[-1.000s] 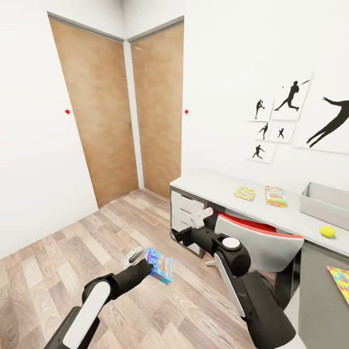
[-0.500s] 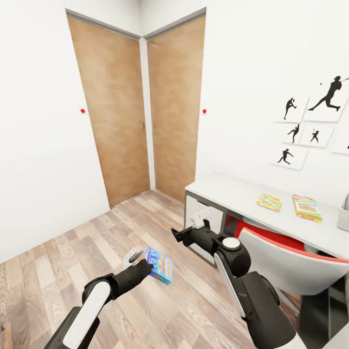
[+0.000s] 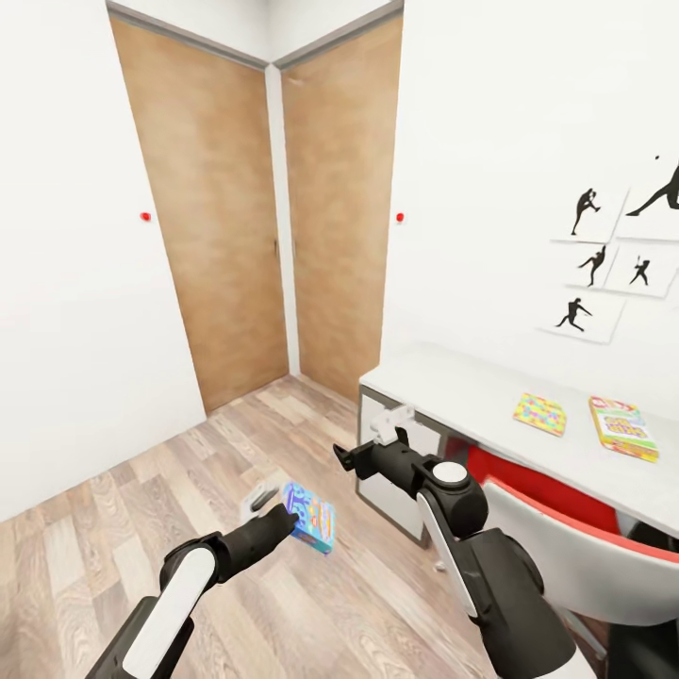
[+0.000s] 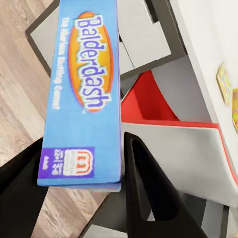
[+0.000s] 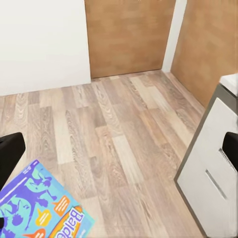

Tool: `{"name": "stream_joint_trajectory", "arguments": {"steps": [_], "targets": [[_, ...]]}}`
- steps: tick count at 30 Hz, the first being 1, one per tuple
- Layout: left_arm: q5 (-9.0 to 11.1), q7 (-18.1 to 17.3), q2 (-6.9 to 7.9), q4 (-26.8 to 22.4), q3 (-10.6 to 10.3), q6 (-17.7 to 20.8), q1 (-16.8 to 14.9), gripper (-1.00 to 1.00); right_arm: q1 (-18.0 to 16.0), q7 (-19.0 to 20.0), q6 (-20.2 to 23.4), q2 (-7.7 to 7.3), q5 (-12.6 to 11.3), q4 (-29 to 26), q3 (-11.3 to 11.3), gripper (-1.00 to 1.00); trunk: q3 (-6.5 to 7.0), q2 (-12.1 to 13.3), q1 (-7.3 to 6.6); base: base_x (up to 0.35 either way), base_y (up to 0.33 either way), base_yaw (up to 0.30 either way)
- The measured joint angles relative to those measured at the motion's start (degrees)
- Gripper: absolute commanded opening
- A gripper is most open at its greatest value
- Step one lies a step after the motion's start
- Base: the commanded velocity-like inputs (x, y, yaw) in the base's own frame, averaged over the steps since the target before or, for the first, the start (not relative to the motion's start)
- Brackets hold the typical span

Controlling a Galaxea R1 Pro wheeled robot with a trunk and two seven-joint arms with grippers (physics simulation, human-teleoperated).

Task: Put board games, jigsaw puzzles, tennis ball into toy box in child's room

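The left gripper point(image 3: 283, 514) holds the blue Balderdash game box point(image 3: 310, 516) out over the wooden floor point(image 3: 141, 490). In the left wrist view the box point(image 4: 84, 94) sits between the two black fingers point(image 4: 146, 193), which press on both its sides. The right gripper point(image 3: 363, 455) is up beside the box, near the end of the table point(image 3: 443, 382), and I cannot tell if its jaws are wide or narrow. Its wrist view shows the box point(image 5: 42, 210) below and the white drawers point(image 5: 210, 168) just ahead. Far past both grippers, a jigsaw puzzle point(image 3: 538, 413) and a game box point(image 3: 622, 427) lie flat on the table top. A red and white chair point(image 3: 566, 538) stands at the table.
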Motion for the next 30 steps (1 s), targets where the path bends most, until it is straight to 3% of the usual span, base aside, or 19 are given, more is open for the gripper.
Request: {"name": "stream_joint_trajectory", "arguments": {"steps": [10, 16, 20, 23, 27, 30], "targets": [[0.35, -0.1, 0.05, -1.77, 0.12, 0.12, 0.03, -1.0, 0.09, 0.25, -0.04, -0.26, -0.02, -0.08, -0.41, 1.0, 0.0, 0.0, 0.0, 0.343, 0.005, 0.0], [0.17, 0.44, 0.08, -5.78, -0.1, 0.85, 0.08, -1.0, -0.77, 3.38, -0.62, -3.73, -0.06, -0.16, -0.86, 1.0, 0.0, 0.0, 0.0, 0.343, 0.109, 0.0], [0.1, 0.51, 0.08, -6.05, -0.11, 0.95, 0.08, -1.0, -1.54, 5.09, -0.25, -4.45, -0.06, -0.17, -1.6, 1.0, 0.0, 0.0, 0.0, 0.341, 0.138, 0.0], [0.13, 0.51, 0.08, -6.13, -0.29, 0.93, 0.08, -1.0, -1.76, 7.09, -0.35, -4.72, -0.04, -0.17, -3.64, 1.0, 0.0, 0.0, 0.0, 0.313, 0.202, 0.0], [0.12, 0.47, 0.08, -6.16, -0.5, 0.91, 0.08, -1.0, -1.94, 18.75, -1.62, -5.65, -0.03, -0.17, -9.8, 1.0, 0.0, 0.0, 0.0, 0.295, 0.236, 0.0], [0.12, 0.46, 0.08, -6.17, -0.53, 0.9, 0.08, -1.0, -2.3, 23.67, -2.75, -6.72, -0.05, -0.17, -12.73, 1.0, 0.0, 0.0, 0.0, 0.29, 0.244, 0.0]]}}
